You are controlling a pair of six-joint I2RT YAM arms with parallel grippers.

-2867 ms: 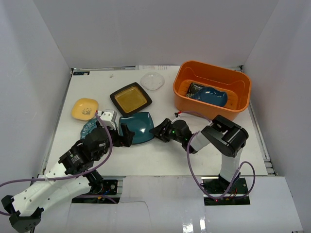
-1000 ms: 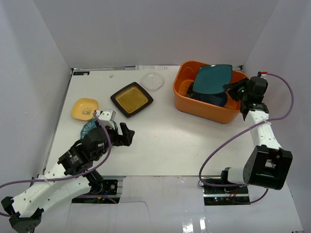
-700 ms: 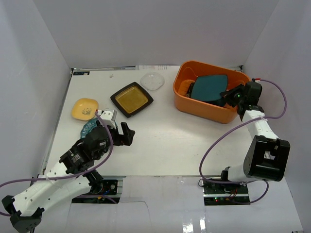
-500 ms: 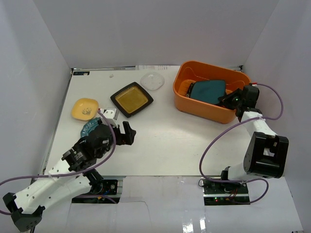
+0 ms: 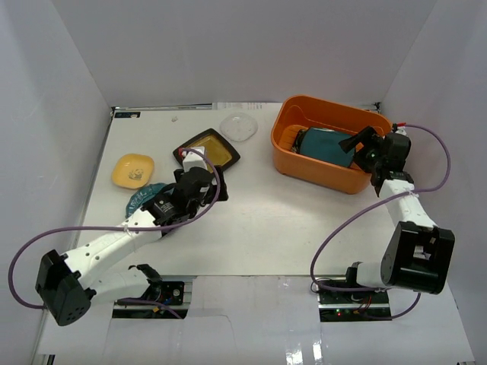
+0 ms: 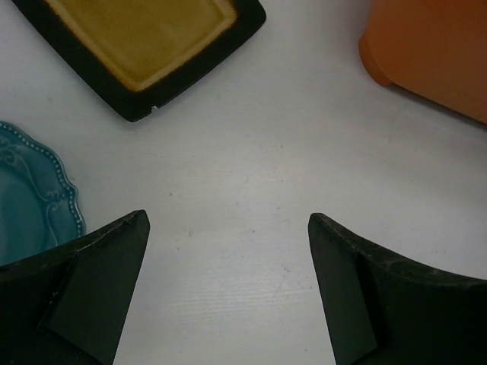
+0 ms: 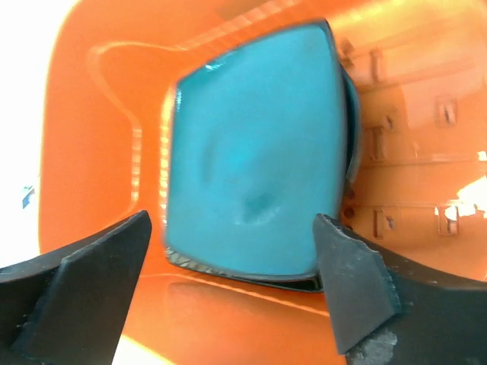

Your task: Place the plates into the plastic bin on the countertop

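Note:
The orange plastic bin stands at the back right of the white countertop. The teal square plate lies inside it on top of darker plates that barely show. My right gripper is open and empty, just over the bin's right wall; its view shows the teal plate between the fingers. The black square plate with amber centre, the yellow plate and the teal scalloped plate lie on the left. My left gripper is open and empty beside the black plate.
A clear round dish lies near the back wall, left of the bin. In the left wrist view the bin's corner is at the upper right and the scalloped plate at the left edge. White walls enclose the table.
The right gripper carried the teal square plate into the bin, let it go and opened. The left arm stretched forward to the black plate's near edge.

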